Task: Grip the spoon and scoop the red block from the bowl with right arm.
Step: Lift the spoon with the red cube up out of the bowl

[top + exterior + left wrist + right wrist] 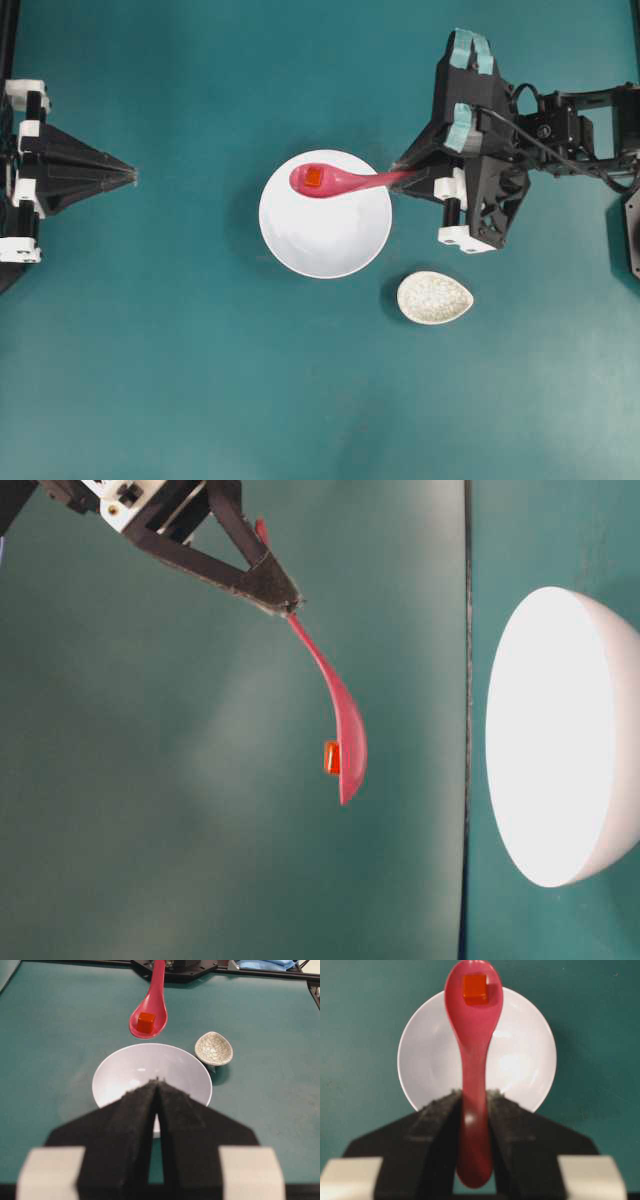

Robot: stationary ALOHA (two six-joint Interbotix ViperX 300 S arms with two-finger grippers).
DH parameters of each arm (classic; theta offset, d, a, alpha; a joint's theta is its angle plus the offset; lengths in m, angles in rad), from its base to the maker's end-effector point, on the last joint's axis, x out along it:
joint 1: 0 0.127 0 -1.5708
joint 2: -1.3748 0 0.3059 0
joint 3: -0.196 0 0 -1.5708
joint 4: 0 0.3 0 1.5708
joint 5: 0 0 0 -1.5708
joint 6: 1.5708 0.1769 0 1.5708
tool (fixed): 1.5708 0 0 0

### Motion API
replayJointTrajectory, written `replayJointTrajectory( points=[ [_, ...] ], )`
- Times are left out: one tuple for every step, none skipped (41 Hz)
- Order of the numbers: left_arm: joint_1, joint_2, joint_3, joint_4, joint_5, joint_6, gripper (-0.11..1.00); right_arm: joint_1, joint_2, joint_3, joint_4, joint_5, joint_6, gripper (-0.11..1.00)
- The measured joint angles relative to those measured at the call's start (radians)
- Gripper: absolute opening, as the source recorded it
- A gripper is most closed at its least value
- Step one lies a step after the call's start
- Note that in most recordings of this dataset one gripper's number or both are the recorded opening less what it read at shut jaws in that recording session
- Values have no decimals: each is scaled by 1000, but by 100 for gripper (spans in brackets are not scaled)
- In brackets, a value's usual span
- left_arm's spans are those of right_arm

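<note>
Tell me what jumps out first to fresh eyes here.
The pink spoon, clamped by its handle in the right end effector, hangs above the white bowl with the red block sitting in its scoop. A small speckled dish sits beside the bowl, and the left end effector is shut, off at the left.

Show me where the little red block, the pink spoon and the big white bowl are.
red block (475, 987): right wrist view, its top face.
spoon (352, 181): overhead view, mid-handle.
bowl (330, 240): overhead view, bare inner floor.
</note>
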Motion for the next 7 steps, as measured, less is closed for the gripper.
replayJointTrajectory(
  points=[
    [0, 0, 0, 0, 0, 0, 0, 0, -2, 0, 0, 0, 0, 25],
    [0, 0, 0, -2, 0, 0, 0, 2, -2, 2, 0, 0, 0, 25],
    [-2, 0, 0, -2, 0, 0, 0, 0, -2, 0, 0, 0, 0, 25],
    [0, 0, 0, -2, 0, -2, 0, 0, -2, 0, 0, 0, 0, 25],
    [0, 0, 0, -2, 0, 0, 0, 0, 0, 0, 0, 0, 0, 25],
    [-2, 0, 2, -2, 0, 0, 0, 0, 0, 2, 0, 0, 0, 25],
    [-2, 0, 0, 0, 0, 0, 0, 0, -2, 0, 0, 0, 0, 25]
  ],
)
